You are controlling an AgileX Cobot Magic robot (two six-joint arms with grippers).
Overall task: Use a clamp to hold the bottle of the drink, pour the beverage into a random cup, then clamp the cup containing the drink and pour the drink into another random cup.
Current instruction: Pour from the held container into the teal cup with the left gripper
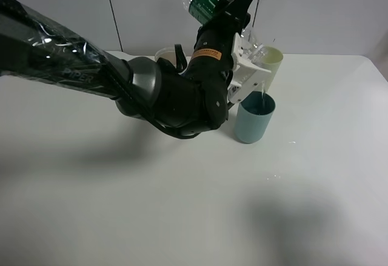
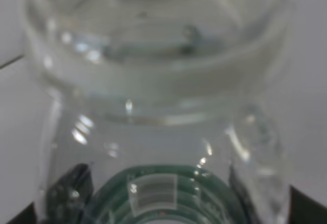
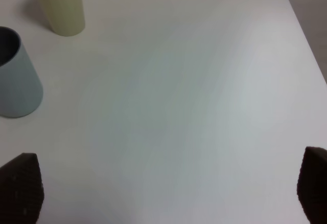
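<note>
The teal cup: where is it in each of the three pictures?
Exterior high: the teal cup stands right of centre, below the tilted bottle.
Left wrist: not in it; the bottle fills the picture.
Right wrist: teal cup cut by the picture's edge, near the cream cup.
Shared landmark: the cream cup, just behind it.

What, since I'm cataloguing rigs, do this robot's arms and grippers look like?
The left arm is black with rounded joints, a glossy plastic-wrapped link lettered PIPER, an orange label near the wrist and a looping black cable. The left gripper has white parts. Of the right gripper only dark textured fingertips show.
</note>
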